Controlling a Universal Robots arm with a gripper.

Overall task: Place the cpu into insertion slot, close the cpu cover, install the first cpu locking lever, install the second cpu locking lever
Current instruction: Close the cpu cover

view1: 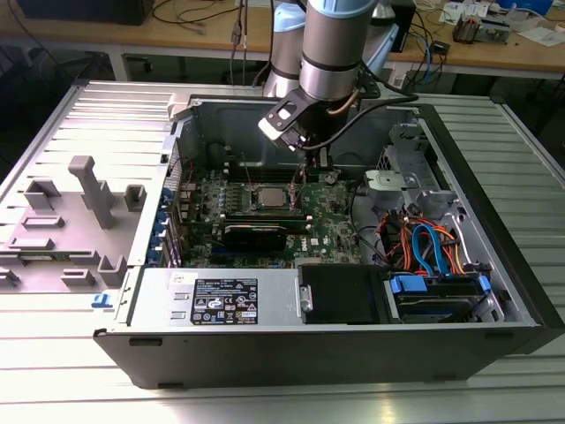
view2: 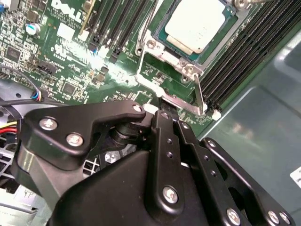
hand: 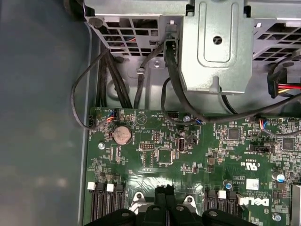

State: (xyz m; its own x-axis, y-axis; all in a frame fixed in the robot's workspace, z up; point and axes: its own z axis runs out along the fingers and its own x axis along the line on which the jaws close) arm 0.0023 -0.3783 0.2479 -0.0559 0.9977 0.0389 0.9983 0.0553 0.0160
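Gripper [view2: 163, 104] hangs straight down from your arm into the open computer case [view1: 265, 358], fingers drawn tight together with nothing visible between them. You'll find their tips right at the silvery rim of the insertion slot [view2: 188, 70]. The cpu [view2: 200, 23], a flat silvery-grey square, lies seated in that slot just beyond the fingertips.

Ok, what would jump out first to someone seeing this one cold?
The big open computer case, with the arm's gripper hanging down into it over the green board. In the second wrist view the silvery chip sits in the socket, and the gripper is close by that socket's metal edge.
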